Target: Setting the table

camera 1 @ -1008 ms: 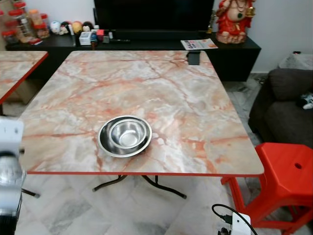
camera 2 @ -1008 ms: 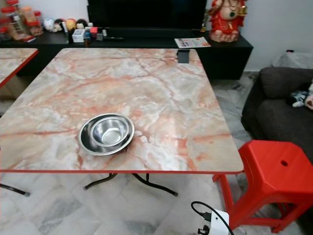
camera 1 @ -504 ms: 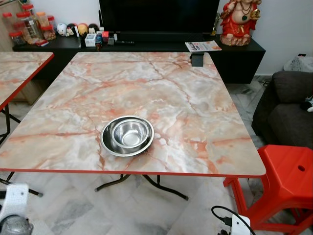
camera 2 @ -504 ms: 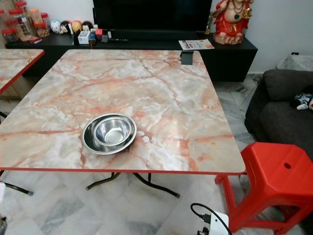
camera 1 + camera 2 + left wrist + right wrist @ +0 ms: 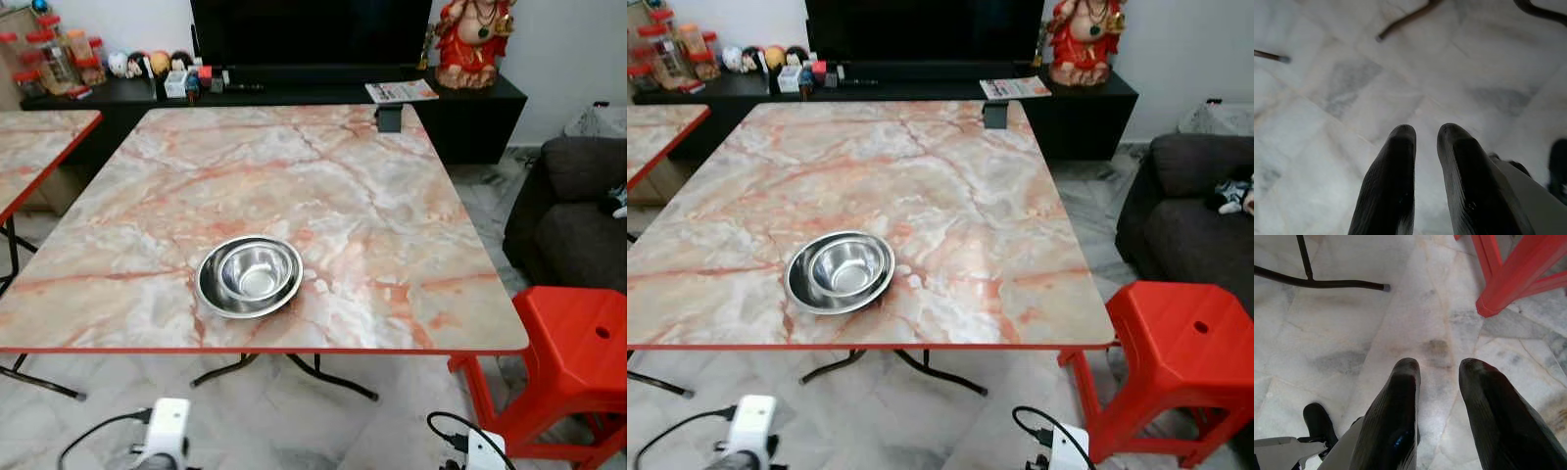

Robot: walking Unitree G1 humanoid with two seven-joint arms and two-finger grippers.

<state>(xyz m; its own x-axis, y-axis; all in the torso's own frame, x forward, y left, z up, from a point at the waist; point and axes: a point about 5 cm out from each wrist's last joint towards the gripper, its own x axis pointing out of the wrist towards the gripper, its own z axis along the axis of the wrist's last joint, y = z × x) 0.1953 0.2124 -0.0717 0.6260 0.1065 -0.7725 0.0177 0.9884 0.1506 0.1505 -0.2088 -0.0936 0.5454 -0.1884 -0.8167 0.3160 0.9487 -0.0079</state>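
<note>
- Steel bowls point(image 5: 250, 276), a smaller one nested inside a wider one, are seen on the marble-patterned table point(image 5: 323, 186), close to its near edge and about midway between the left and right edges.
- A small dark object point(image 5: 389, 117) is placed at the table's far edge, toward the far right corner.
- The left gripper point(image 5: 1426, 134) is held low over the pale tiled floor point(image 5: 1352, 73); its two black fingers are parted by only a narrow gap and nothing is held between them.
- The right gripper point(image 5: 1439, 369) is likewise pointed at the floor, with its fingers set moderately apart and nothing gripped.
- A red plastic stool point(image 5: 573, 362) is found beside the table's near right corner, one of its legs being visible in the right wrist view.
- A dark sofa point(image 5: 573, 215) is seen past the table's right edge, and a black TV cabinet point(image 5: 470, 108) beyond the far edge.
</note>
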